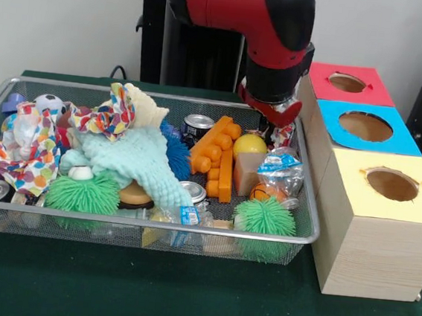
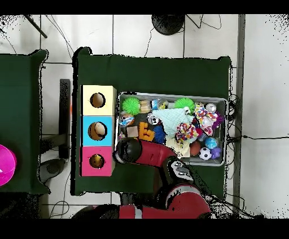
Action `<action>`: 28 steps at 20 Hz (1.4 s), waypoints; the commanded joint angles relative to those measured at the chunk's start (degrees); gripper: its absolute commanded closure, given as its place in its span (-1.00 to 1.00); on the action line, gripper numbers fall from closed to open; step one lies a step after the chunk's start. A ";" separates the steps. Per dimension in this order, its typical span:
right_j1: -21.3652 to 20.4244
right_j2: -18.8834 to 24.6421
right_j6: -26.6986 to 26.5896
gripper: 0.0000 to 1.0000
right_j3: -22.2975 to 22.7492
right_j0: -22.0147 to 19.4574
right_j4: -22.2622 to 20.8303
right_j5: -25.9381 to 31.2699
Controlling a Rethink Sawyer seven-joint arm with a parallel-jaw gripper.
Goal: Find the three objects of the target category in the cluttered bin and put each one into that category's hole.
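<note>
The cluttered bin (image 1: 152,226) is a wide silver wire-mesh tray, also in the overhead view (image 2: 169,94). It holds green spiky balls (image 1: 265,217), an orange block toy (image 1: 217,155), a yellow ball (image 1: 250,144), cans (image 1: 198,124), a mint knitted cloth (image 1: 140,159), spotted cloths (image 1: 29,148) and clear snack packets (image 1: 281,171). My gripper (image 1: 278,118) hangs low over the bin's far corner beside the boxes, with something shiny and crinkled at its tip. In the overhead view the arm's end (image 2: 127,151) covers it.
Three wooden boxes with round holes stand in a row against the bin's side: red top (image 1: 349,83), blue top (image 1: 367,127), yellow top (image 1: 392,183). In the overhead view a tan shape shows inside the blue box's hole (image 2: 97,131). Green cloth (image 1: 182,297) covers the table.
</note>
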 commanded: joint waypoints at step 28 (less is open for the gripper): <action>-15.73 0.96 -2.47 1.00 -2.69 2.61 -15.30 8.36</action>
